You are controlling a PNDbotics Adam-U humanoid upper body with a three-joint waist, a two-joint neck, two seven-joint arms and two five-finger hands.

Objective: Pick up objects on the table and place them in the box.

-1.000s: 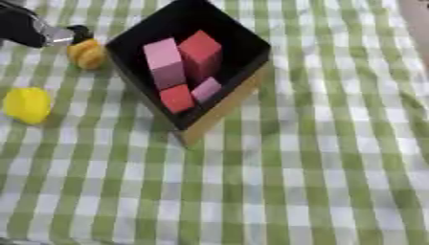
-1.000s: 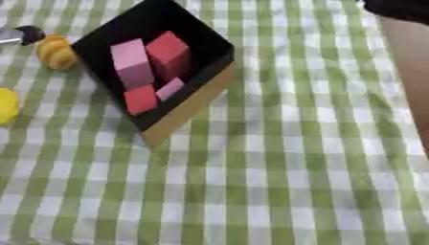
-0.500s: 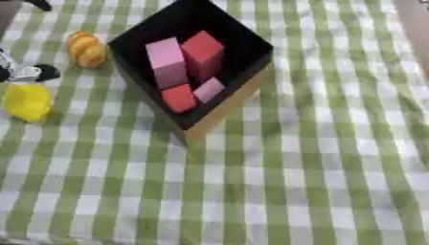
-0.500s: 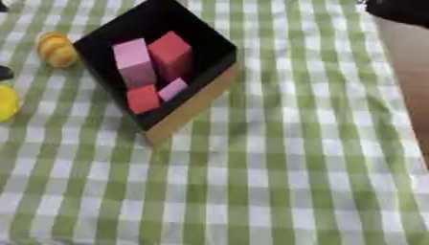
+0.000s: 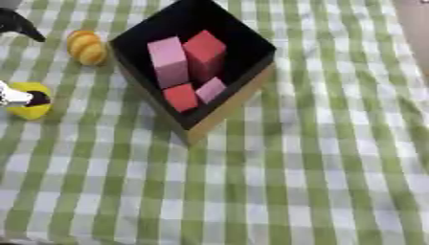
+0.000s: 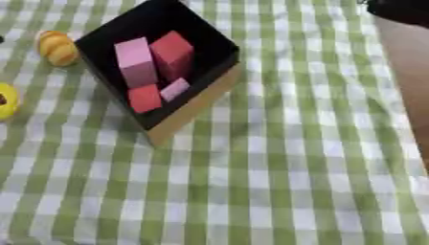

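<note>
- Since a second ago the left hand has dropped from beside the orange object to the yellow object, touching it at the table's left edge.
- Whether its fingers are grasping cannot be told.
- The black box holds pink and red blocks.
- No writing is readable.

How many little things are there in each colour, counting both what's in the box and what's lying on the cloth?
Pink blocks, in the box: 2
Red blocks, in the box: 2
Yellow object, on the cloth: 1
Orange object, on the cloth: 1
Total: 6
</note>
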